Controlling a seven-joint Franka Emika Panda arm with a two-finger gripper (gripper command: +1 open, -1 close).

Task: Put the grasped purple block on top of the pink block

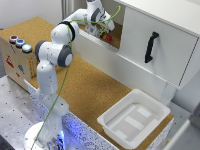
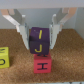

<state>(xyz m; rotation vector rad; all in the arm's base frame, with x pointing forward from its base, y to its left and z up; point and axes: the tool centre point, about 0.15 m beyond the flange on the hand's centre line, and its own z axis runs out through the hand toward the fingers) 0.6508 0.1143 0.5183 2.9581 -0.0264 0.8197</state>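
Observation:
In the wrist view my gripper (image 2: 38,41) is shut on the purple block (image 2: 39,41), a dark purple cube with yellow letters. It sits directly above the pink block (image 2: 41,63), a reddish-pink cube on the cork surface, and seems to touch its top face. In the exterior view the gripper (image 1: 104,33) reaches into the recessed cork shelf beside the white cabinet, where the pink block (image 1: 108,37) shows as a small red spot; the purple block is too small to make out there.
A yellow-green block (image 2: 3,56) lies on the cork next to the pink one. A white cabinet with a black handle (image 1: 150,47) stands at the exterior view's right. A white tray (image 1: 134,118) sits at the table's near edge. A wooden box with buttons (image 1: 19,51) stands at the left.

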